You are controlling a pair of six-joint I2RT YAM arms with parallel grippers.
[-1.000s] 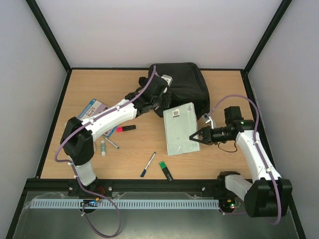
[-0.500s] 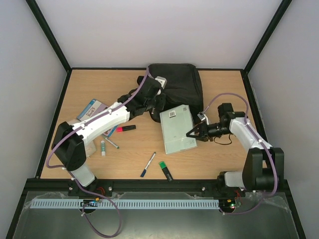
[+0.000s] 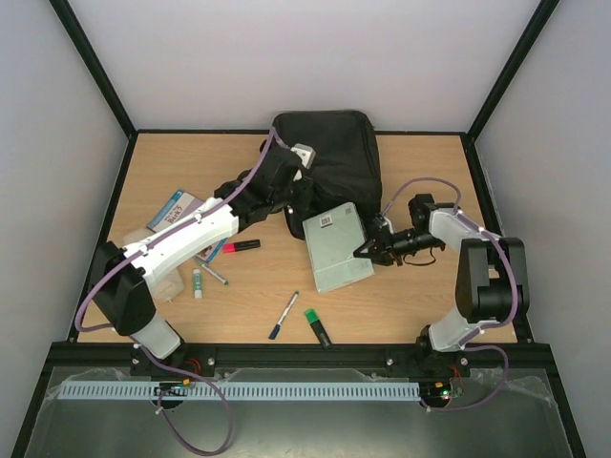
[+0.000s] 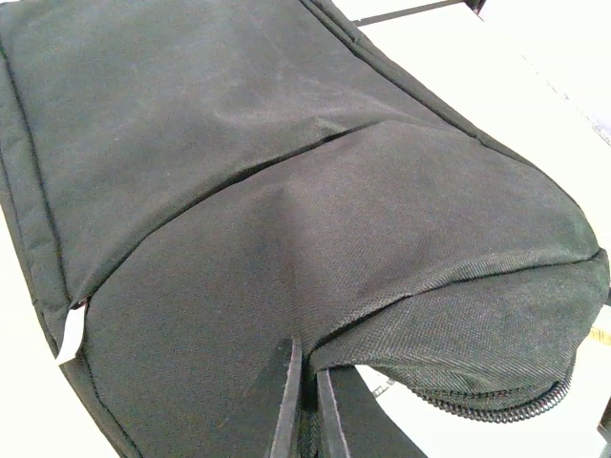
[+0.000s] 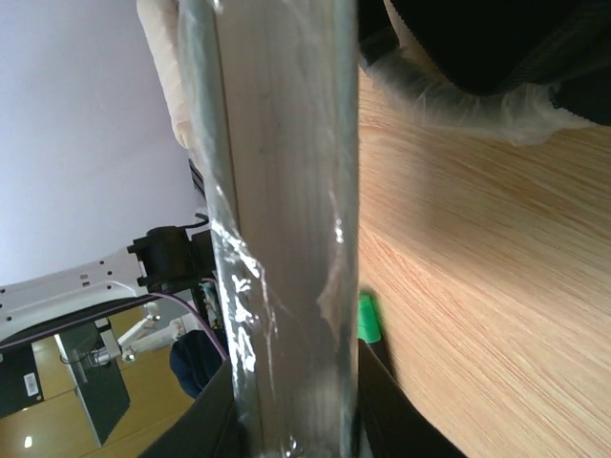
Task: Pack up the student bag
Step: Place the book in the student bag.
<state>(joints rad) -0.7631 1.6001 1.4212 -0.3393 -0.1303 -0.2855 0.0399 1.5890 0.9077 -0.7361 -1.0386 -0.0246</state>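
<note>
The black student bag lies at the back middle of the table and fills the left wrist view. My left gripper is shut on a fold of the bag's fabric at its open zipped edge, holding it up. My right gripper is shut on the right edge of a flat pale-green plastic-wrapped pack, tilted, with its far end at the bag's opening.
A red marker, a glue stick, a pen, a blue-tipped pen, a green highlighter and a blue booklet lie on the wooden table. Black frame rails edge it.
The right gripper has carried the wrapped pack left and toward the bag's opening. The left gripper has pulled the bag's fabric left, stretching the bag.
</note>
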